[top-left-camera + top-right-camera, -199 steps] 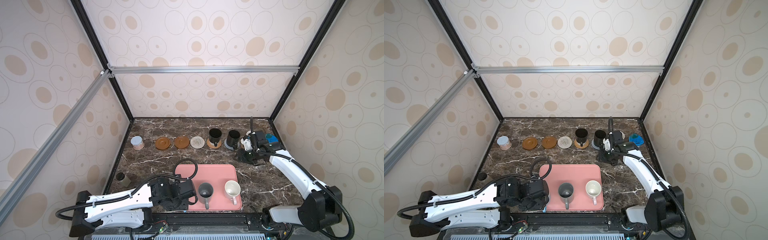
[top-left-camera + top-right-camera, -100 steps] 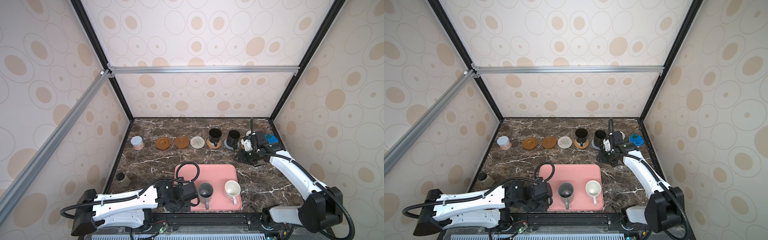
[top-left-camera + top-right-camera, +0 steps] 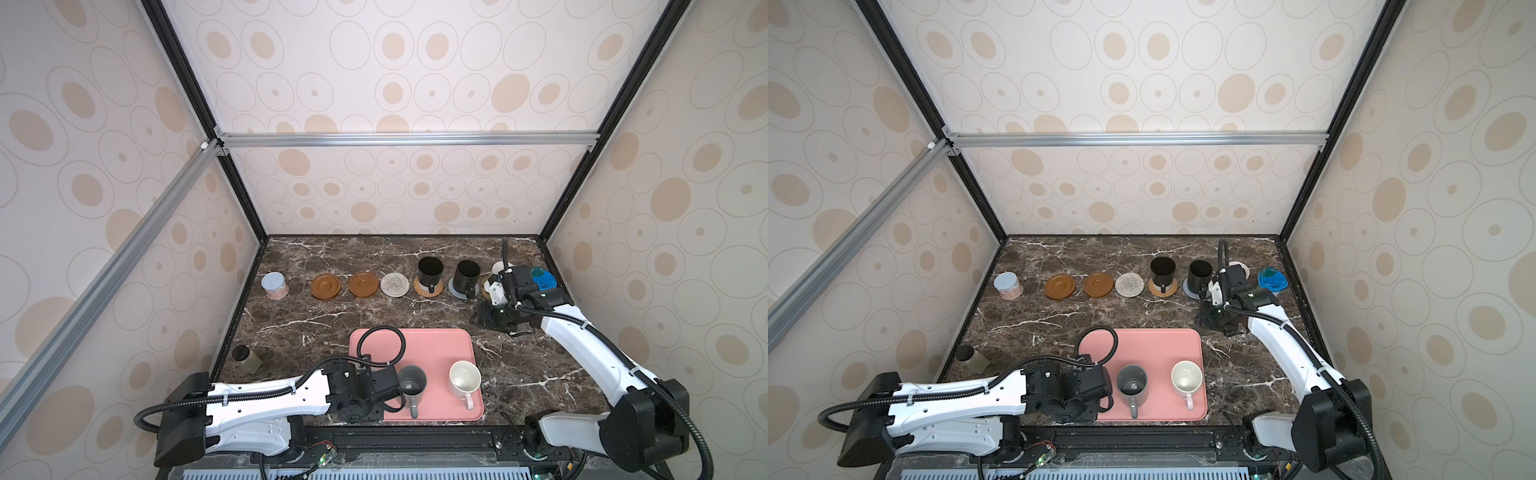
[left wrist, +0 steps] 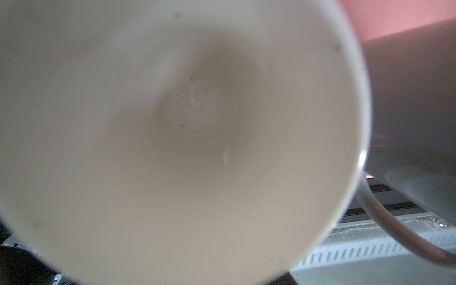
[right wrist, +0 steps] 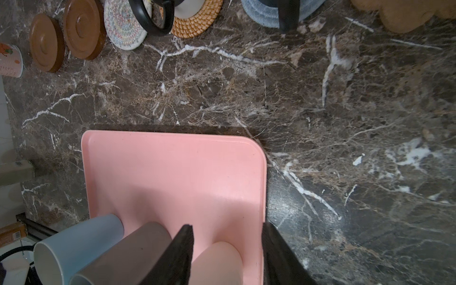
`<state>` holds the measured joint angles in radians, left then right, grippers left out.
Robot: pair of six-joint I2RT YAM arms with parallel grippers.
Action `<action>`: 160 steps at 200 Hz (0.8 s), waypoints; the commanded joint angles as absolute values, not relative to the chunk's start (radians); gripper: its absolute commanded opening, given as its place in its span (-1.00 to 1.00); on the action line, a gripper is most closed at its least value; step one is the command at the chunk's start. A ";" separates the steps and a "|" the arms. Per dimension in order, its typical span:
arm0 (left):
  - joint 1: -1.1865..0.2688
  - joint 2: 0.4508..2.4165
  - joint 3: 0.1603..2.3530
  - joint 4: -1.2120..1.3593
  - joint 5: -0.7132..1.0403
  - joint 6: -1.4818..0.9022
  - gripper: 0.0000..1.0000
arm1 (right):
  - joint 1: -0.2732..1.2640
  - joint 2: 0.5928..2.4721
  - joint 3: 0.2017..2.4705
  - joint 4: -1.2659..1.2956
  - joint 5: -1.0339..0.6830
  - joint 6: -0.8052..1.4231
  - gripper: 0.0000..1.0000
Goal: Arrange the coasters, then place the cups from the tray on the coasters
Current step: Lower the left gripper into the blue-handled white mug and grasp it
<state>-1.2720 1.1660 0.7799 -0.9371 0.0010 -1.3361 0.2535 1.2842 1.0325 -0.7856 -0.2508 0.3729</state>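
Note:
On the pink tray (image 3: 436,345) stand a grey cup (image 3: 411,384) and a white cup with a pink handle (image 3: 463,378). My left gripper (image 3: 382,384) hangs over the tray's left front, right beside the grey cup. It covers a light blue cup (image 5: 74,246), whose pale inside (image 4: 197,123) fills the left wrist view and hides the jaws. My right gripper (image 5: 227,256) is open and empty above the table, behind the tray's right corner. Two brown coasters (image 3: 325,286) (image 3: 363,285) and a cream one (image 3: 395,284) lie bare. Black cups (image 3: 430,270) (image 3: 467,274) stand on the rattan and grey-blue coasters.
The paw-shaped coaster (image 5: 399,17) lies at the row's right end, mostly behind my right wrist in both top views. A silver-lidded jar (image 3: 274,286) stands far left. A small dark-lidded jar (image 3: 247,359) is by the left wall, and a blue-lidded container (image 3: 542,278) at the back right.
My left arm has shifted a little to the right, toward the grey cup. The right arm has not moved.

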 commanded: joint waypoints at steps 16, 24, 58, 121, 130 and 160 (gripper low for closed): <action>-1.213 1.164 0.762 -0.911 -0.055 -1.283 -0.44 | 0.258 1.256 1.019 -0.808 -0.236 0.380 -0.02; -1.203 1.164 0.757 -0.904 -0.057 -1.273 -0.46 | 0.259 1.255 1.019 -0.810 -0.235 0.381 -0.02; -1.156 1.155 0.741 -0.872 -0.077 -1.242 -0.50 | 0.259 1.249 1.015 -0.815 -0.229 0.385 -0.02; -1.128 1.193 0.738 -0.822 -0.117 -1.204 -0.48 | 0.259 1.246 1.013 -0.817 -0.227 0.396 -0.02; -1.125 1.201 0.741 -0.824 -0.125 -1.204 -0.48 | 0.259 1.245 1.014 -0.819 -0.224 0.396 -0.02; -1.115 1.209 0.730 -0.831 -0.154 -1.226 -0.49 | 0.259 1.239 1.013 -0.824 -0.222 0.399 -0.02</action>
<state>-1.1309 1.2041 0.7277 -0.8230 -0.0883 -1.2236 0.2535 1.2633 1.0168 -0.7959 -0.2325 0.3882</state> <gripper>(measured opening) 0.258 0.489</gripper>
